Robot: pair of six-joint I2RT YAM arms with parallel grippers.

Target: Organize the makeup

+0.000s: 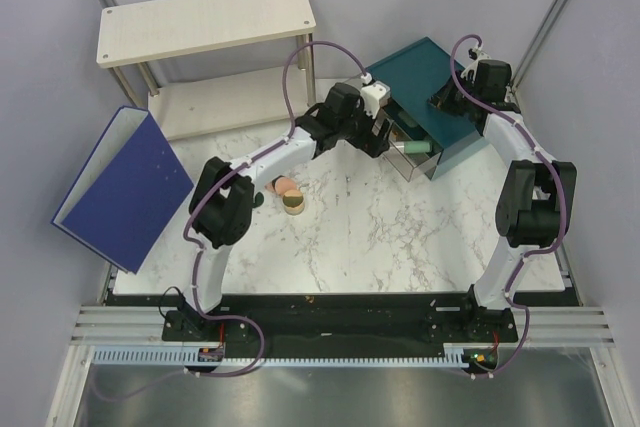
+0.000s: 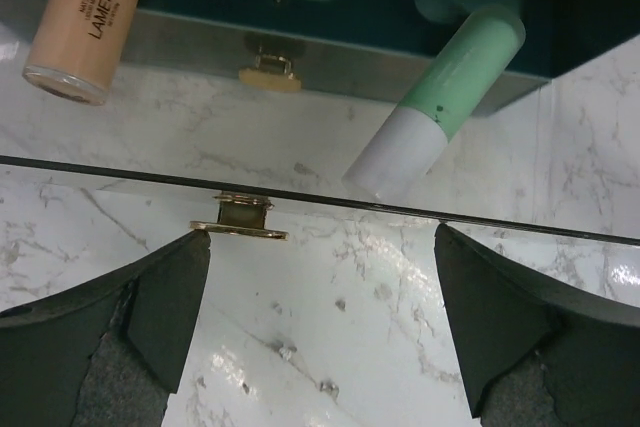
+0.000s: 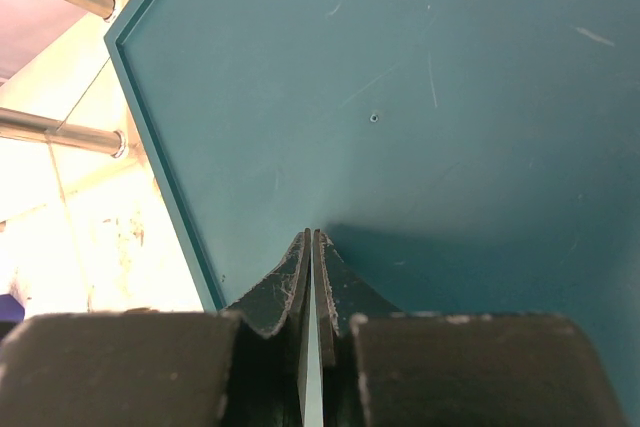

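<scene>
The teal drawer box (image 1: pixel 425 72) stands at the back right with its drawer (image 1: pixel 410 152) pulled out. A mint-green tube (image 1: pixel 415 149) (image 2: pixel 440 102) and a peach tube (image 2: pixel 85 17) lie inside it. My left gripper (image 1: pixel 385 132) (image 2: pixel 320 237) hangs open at the drawer's front edge, close to its gold handle (image 2: pixel 245 217), with nothing between the fingers. My right gripper (image 1: pixel 447 99) (image 3: pixel 312 232) is shut, its tips resting on the box's teal top (image 3: pixel 420 97). On the table lie a peach-pink compact (image 1: pixel 287 186), a gold-rimmed tin (image 1: pixel 294 204) and a dark green lid (image 1: pixel 257 199).
A pale wooden two-tier shelf (image 1: pixel 205 22) stands at the back left. A blue binder (image 1: pixel 125 187) leans over the table's left edge. The marble table (image 1: pixel 380 237) stretches in front of the box.
</scene>
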